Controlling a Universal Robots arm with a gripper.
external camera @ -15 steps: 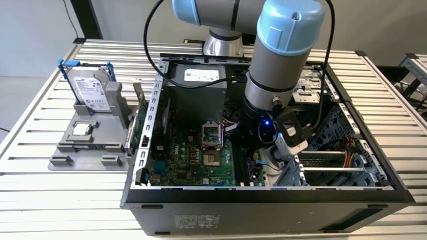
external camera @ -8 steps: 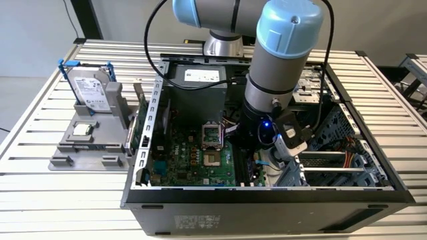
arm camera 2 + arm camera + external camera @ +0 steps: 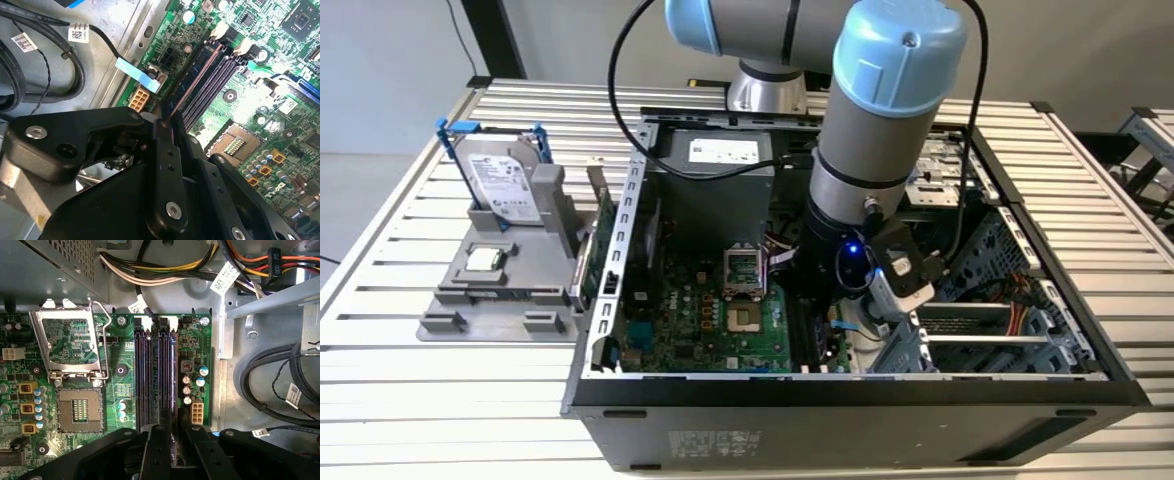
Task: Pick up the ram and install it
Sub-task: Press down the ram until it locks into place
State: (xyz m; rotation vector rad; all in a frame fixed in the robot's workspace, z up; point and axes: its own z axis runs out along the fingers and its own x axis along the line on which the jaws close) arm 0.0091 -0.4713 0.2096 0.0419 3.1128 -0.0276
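Currently: ram (image 3: 192,82) edge-on between the open fingers, down among the motherboard's memory slots (image 3: 155,375).

Item, ram: thin dark strip running straight out from between the black fingers (image 3: 156,450), which are open around its near end; in the second wrist view its far end reaches the white slot latches (image 3: 220,32). In the first wrist view it lies along the slots beside the yellow connector (image 3: 197,413). Item, hand: lowered inside the open computer case (image 3: 854,400), over the green motherboard (image 3: 707,320), to the exterior view's right of the open processor socket (image 3: 80,407). Item, grey parts stand (image 3: 500,290): on the slatted surface (image 3: 400,400), carrying the hard drive (image 3: 500,185), well apart from the hand.
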